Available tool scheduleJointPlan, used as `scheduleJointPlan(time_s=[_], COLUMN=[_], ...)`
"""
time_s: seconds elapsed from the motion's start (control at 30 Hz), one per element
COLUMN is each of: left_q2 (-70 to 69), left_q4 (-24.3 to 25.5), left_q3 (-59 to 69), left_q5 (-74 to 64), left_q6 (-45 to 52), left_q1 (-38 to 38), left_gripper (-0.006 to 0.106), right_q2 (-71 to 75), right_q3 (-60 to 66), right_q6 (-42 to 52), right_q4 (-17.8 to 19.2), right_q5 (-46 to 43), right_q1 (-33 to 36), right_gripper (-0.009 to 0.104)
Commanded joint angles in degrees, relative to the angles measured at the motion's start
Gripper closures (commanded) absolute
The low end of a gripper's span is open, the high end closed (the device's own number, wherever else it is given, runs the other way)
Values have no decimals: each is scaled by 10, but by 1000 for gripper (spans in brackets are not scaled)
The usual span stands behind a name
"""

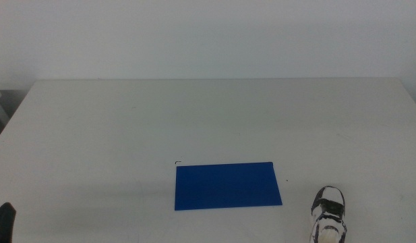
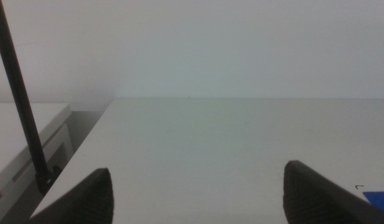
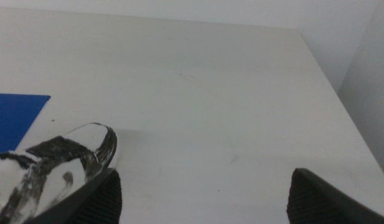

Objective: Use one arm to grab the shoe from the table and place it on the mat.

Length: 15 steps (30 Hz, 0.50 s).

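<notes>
The shoe (image 1: 328,214), a small white sneaker with black patches, stands on the white table (image 1: 194,115) near its front edge, just right of the blue mat (image 1: 228,185) and apart from it. The mat lies flat and bare. In the right wrist view my right gripper (image 3: 201,202) is open and empty, low over the table. The shoe (image 3: 55,168) sits beside one of its jaws, outside the gap, with a corner of the mat (image 3: 14,118) beyond it. My left gripper (image 2: 198,199) is open and empty at the table's front left; a dark tip (image 1: 4,223) shows there.
A mat corner (image 2: 381,198) shows at the edge of the left wrist view. A thin black pole (image 2: 20,106) and a low white unit (image 2: 23,143) stand off the table's left side. A white wall runs behind the table.
</notes>
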<state>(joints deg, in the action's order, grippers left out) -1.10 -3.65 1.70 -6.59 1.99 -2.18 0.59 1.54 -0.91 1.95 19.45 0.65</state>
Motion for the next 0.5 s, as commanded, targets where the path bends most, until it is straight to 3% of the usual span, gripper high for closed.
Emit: scheduleJointPlan(time_s=[0.0,0.47], left_q2=[-4,-4], left_q4=[-7,-7], left_q3=[3,3], left_q5=[46,46], left_q6=[-7,-7], left_q1=[3,3], left_gripper=[7,7], right_q2=[3,-194], right_q3=[-36,-248], right_q6=[3,3], right_q4=[5,5], right_q5=[-42,-37], right_q1=[-3,-3], right_gripper=[25,25])
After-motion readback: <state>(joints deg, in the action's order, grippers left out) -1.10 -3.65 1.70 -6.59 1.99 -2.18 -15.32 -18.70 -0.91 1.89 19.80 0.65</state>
